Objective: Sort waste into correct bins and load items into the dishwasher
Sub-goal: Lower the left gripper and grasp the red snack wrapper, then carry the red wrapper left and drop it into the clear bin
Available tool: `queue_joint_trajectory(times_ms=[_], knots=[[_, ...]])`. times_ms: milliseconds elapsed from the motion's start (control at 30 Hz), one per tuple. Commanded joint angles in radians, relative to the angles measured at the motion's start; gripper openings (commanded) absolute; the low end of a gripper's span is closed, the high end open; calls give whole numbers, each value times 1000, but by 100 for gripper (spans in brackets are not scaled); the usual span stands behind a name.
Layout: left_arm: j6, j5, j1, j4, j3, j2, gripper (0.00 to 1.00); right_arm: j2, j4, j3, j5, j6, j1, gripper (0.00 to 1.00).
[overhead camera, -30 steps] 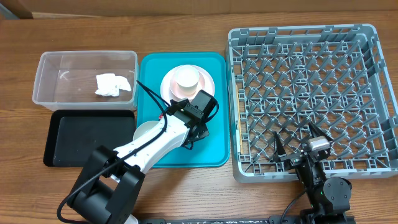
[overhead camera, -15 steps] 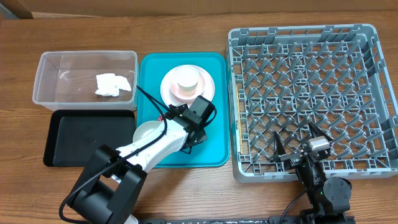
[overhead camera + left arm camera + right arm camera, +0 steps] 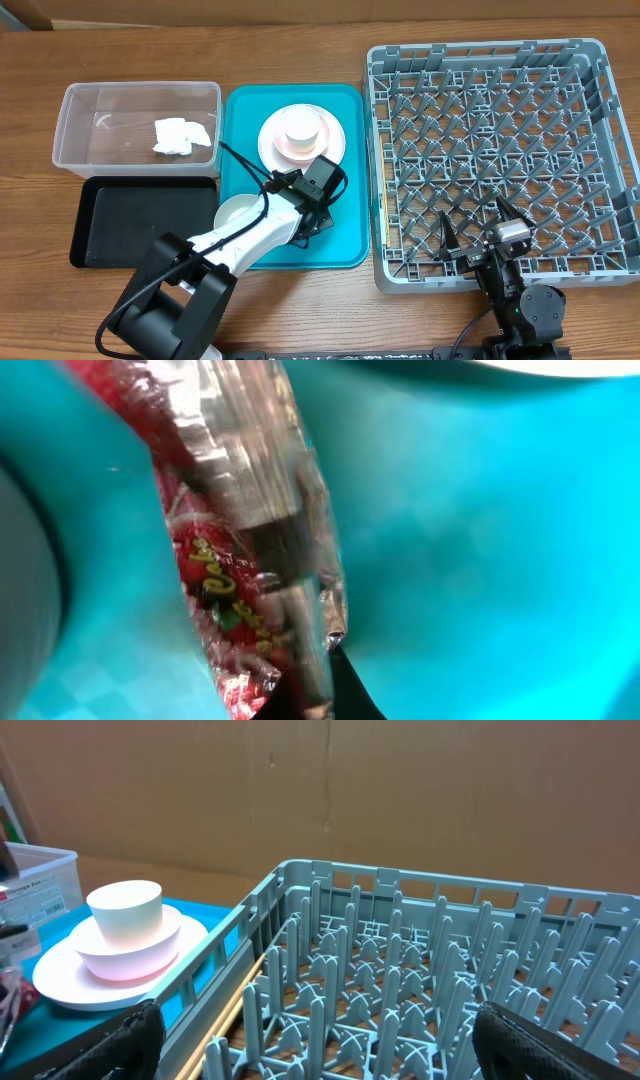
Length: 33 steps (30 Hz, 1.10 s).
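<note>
My left gripper (image 3: 311, 219) is low over the teal tray (image 3: 350, 235), shut on the red foil wrapper (image 3: 215, 600), which fills the left wrist view; the fingertips (image 3: 322, 685) pinch its edge. The wrapper is hidden under the gripper in the overhead view. The pale bowl (image 3: 235, 212) sits just left of it on the tray. The pink plate (image 3: 335, 148) carries the white-pink bowl (image 3: 318, 142) with the white cup (image 3: 298, 125) on top. The napkin (image 3: 177, 136) lies in the clear tub (image 3: 90, 105). My right gripper (image 3: 487, 235) is open and empty over the dish rack's (image 3: 500, 60) front edge. No rice shows.
The black tray (image 3: 140, 225) lies in front of the clear tub, left of the teal tray. Wooden sticks (image 3: 240, 1000) lie inside the rack along its left wall. The right wrist view shows the rack pegs (image 3: 400, 970) between its open fingers (image 3: 320, 1050).
My left gripper moved a little toward the front of the teal tray, and is still moving. The right arm has not moved.
</note>
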Motion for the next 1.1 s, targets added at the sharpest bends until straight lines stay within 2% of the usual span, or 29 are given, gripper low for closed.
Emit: queue_joint_trajectory(times_ms=[0, 200, 400, 567, 767, 1067], knots=[[31, 30, 1, -31, 89, -44, 4, -11, 6, -10, -6, 0, -4, 100], [34, -9, 69, -193, 212, -163, 4, -11, 6, -10, -6, 0, -4, 100], [34, -98, 218, -216, 227, -248, 4, -12, 6, -10, -6, 0, -4, 100], [34, -87, 386, -147, 227, -250, 4, -12, 6, -10, -6, 0, -4, 100], [33, 2, 573, -14, 226, -245, 4, -12, 6, -10, -6, 0, -4, 100], [29, 27, 734, 71, 226, -192, 4, -12, 6, -10, -6, 0, -4, 100]])
